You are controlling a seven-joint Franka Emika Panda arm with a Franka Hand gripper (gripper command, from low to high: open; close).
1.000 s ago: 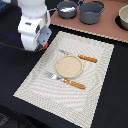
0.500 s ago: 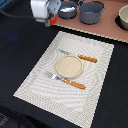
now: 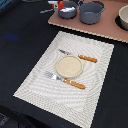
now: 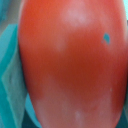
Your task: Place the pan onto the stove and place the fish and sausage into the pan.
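The pan (image 3: 68, 10) stands on the left end of the stove (image 3: 100, 27) at the top of the exterior view, its thin handle (image 3: 48, 11) pointing to that view's left. The red sausage (image 3: 61, 5) is at the pan's far-left rim. It fills the wrist view (image 4: 70, 65), very close to the camera. A white patch in the pan (image 3: 70, 9) may be the fish, but it is too small to tell. My arm is almost wholly past the top edge of the exterior view. The gripper's fingers are right at the top edge of the exterior view.
The larger grey pot (image 3: 91, 12) stands on the stove beside the pan. A cream bowl (image 3: 123, 19) is at the right edge. The woven placemat (image 3: 65, 70) holds a round plate (image 3: 67, 65), an orange-handled knife (image 3: 85, 58) and a fork (image 3: 67, 81).
My arm has moved from above the placemat's far-left corner up toward the pan and has nearly left the exterior view.
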